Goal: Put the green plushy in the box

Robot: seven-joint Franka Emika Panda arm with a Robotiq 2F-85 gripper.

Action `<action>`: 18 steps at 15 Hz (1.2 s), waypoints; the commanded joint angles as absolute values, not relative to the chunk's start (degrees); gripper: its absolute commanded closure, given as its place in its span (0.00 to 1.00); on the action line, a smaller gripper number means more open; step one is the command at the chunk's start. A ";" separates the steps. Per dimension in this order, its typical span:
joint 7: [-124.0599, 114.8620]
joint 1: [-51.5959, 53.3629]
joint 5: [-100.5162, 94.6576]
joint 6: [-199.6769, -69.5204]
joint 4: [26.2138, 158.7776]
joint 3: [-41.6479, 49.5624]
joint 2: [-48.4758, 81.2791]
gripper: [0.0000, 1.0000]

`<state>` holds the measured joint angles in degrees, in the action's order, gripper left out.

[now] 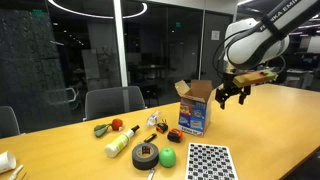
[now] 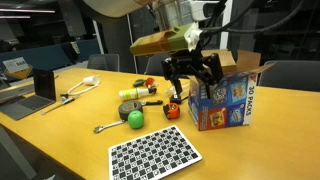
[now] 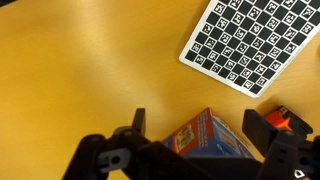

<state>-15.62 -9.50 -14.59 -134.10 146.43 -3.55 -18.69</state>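
Observation:
The green plushy (image 1: 168,157) is a small bright green ball on the wooden table, next to a black tape roll (image 1: 145,154); it also shows in an exterior view (image 2: 134,118). The box (image 1: 195,108) stands upright with its top flaps open, blue and white with orange-red accents, and is seen in both exterior views (image 2: 226,102). My gripper (image 1: 232,96) hangs in the air beside the box top, open and empty, far from the plushy. In the wrist view the box (image 3: 205,138) lies below, between my spread fingers (image 3: 198,124). The plushy is out of the wrist view.
A checkerboard sheet (image 1: 208,161) lies at the table's front edge. A pale yellow-green cylinder (image 1: 120,142), an olive object with a red part (image 1: 105,128) and small orange items (image 2: 172,110) sit near the box. A laptop (image 2: 45,85) and chairs (image 1: 113,101) stand further off.

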 commanded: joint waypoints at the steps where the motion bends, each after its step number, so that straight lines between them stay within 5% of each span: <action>1: -15.81 -8.66 -14.89 -133.89 146.02 -2.72 -18.71 0.00; 18: -17.62 -3.39 -5.23 -135.14 143.08 -3.86 -15.04 0.00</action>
